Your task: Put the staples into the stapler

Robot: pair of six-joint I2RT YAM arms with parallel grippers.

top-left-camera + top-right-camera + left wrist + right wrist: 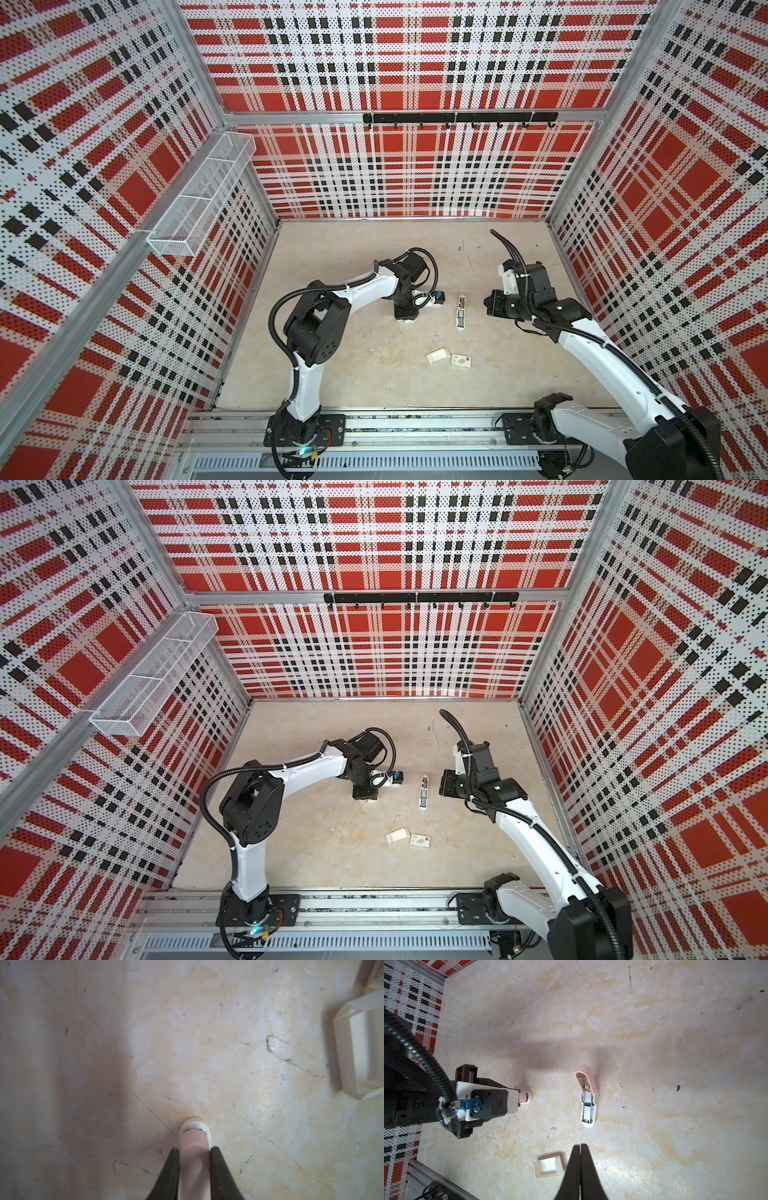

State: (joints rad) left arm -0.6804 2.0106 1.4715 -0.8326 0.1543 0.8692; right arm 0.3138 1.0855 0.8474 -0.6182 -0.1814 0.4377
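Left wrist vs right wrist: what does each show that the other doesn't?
Left wrist only: black fingers of the left claw clamped on a closed pink stapler. Right wrist only: the opened stapler lying flat, the shut, empty right claw, the plaid wall. Both: that held stapler, the white cardboard tray, the table.

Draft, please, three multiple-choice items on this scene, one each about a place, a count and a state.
1. The white tray lies: A) beside the printed sleeve; B) on top of it; C) inside it.
2. Pink staplers in view: A) one; B) two; C) four.
3. The right pincer is: A) open wide; B) shut on the tray; C) shut, empty.
Key: 1A, they lie side by side; 2B, the open stapler lies loose, the held stapler sits in the left pincer; 3C, its jaws meet on nothing.
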